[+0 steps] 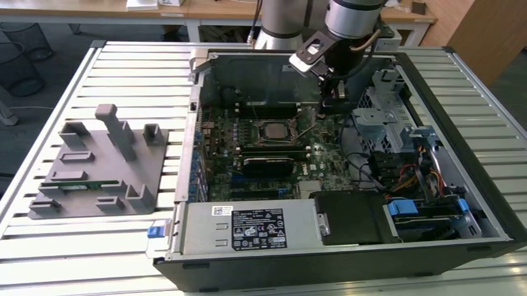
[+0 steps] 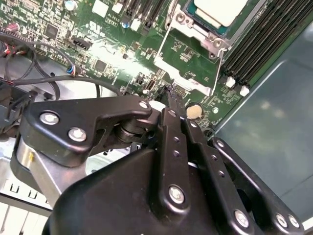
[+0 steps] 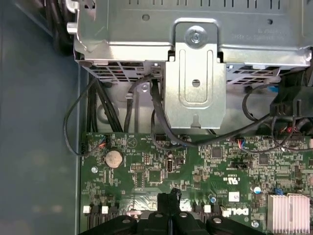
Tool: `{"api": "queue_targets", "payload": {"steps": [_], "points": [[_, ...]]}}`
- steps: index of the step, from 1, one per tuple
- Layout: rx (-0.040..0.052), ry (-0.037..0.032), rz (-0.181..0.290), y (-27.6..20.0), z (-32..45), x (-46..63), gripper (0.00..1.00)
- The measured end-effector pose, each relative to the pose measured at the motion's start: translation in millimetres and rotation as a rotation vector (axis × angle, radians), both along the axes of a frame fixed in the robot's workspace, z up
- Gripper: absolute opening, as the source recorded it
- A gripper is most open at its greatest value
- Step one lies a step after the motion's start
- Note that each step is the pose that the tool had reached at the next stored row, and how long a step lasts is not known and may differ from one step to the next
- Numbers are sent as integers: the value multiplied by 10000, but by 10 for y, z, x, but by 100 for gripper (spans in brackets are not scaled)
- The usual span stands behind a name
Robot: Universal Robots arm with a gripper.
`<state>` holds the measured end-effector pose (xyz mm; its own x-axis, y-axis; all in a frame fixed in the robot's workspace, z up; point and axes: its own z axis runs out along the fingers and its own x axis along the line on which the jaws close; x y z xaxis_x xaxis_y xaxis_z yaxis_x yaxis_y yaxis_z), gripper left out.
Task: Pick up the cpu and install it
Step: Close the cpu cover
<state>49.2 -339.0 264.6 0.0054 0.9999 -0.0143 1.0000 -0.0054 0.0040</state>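
Claw pinched closed, empty, low over motherboard | cpu seated in socket nearby | risk: tips could scrape board components.

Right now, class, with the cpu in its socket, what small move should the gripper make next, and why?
Probably ease the gripper toward the lever: the cpu already sits in the socket, the gripper is shut and empty, and that lever looks unlatched.

i see a robotics lab or workshop: a slatted aluminium workbench bears an opened computer case and, at the exterior view's left, a grey plastic fixture; far behind stand wooden desks, a wire-mesh bin and the arm's base.
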Motion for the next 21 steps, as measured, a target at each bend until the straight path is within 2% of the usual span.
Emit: {"api": "queue_targets", "payload": {"steps": [7, 13, 21], "points": [[-1, 1, 0, 21, -93, 32, 11], [-1, 0, 0, 26, -135, 63, 11], [-3, 1, 0, 42, -216, 16, 11]]}}
